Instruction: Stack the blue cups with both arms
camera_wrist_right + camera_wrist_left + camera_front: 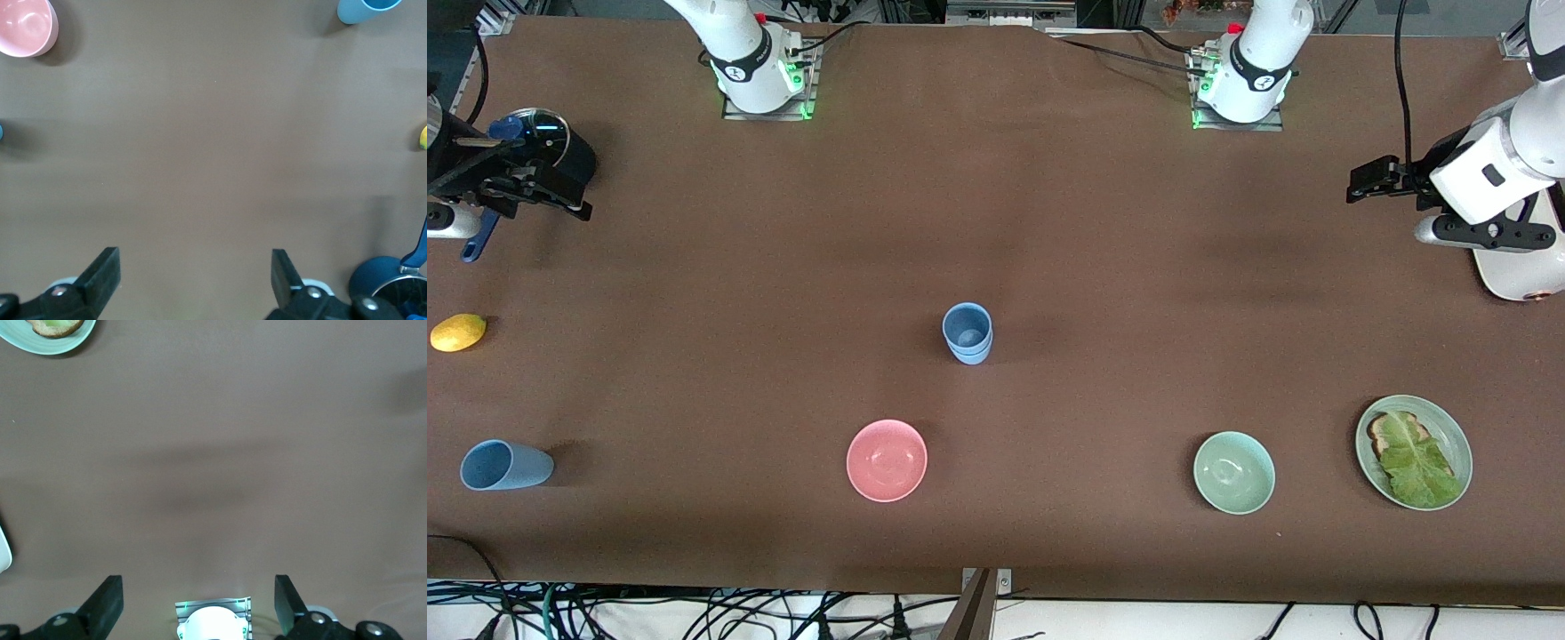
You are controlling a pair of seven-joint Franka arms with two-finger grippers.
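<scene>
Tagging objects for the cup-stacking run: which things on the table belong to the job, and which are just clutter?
Job:
- stacked blue cups, mid-table
- single blue cup, toward the right arm's end
- left gripper, open, empty
- right gripper, open, empty

Clutter:
- pink bowl
- mint-green bowl
- green plate with toast and lettuce
- lemon
- dark blue pot

Two matte blue cups [967,332] nested upright mid-table, farther from the front camera than the pink bowl [887,460]; a third blue cup [505,465] standing upright, toward the right arm's end from that bowl.
</scene>
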